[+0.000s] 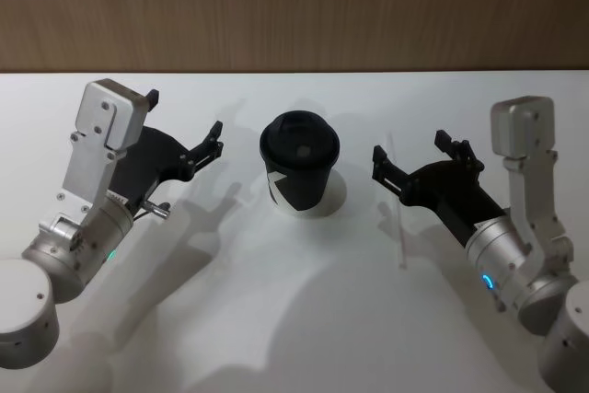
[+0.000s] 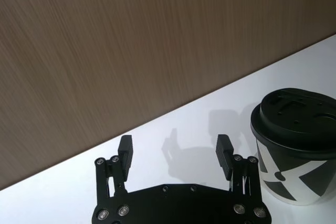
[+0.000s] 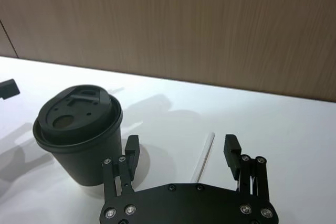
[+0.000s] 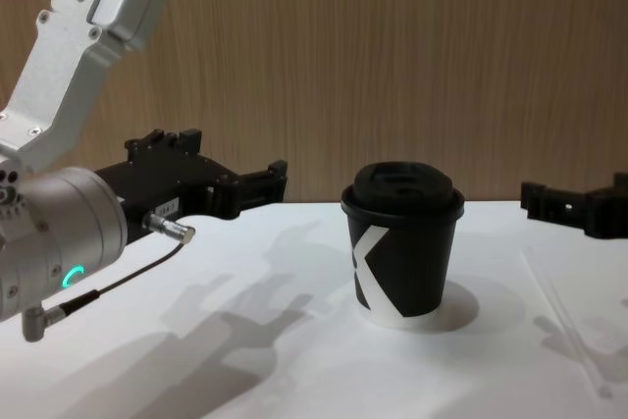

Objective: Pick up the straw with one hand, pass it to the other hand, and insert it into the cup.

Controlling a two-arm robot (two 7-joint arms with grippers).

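The straw [image 1: 402, 238] lies flat on the counter [image 1: 276, 319], to the right of the cup [image 1: 299, 165] and apart from it, running roughly front to back. Your right gripper [image 1: 411, 156] hovers over its far part, fingers spread wide and holding nothing. In the right wrist view the straw sits between them, nearer one finger. The pick-up is the step in hand, I judge. Centre the fingers across the straw before you descend and go right down to the counter (a thin, round thing like this will likely roll away from a glancing touch). Close toward one end so that plenty of length stays free for the handover. Your left gripper [image 1: 184, 115] hangs on the cup's other side, raised off the counter, likewise wide open and empty. The cup stands upright with its domed lid [image 3: 77, 113] on. Its contents are hidden, and nothing sits in the lid's opening.
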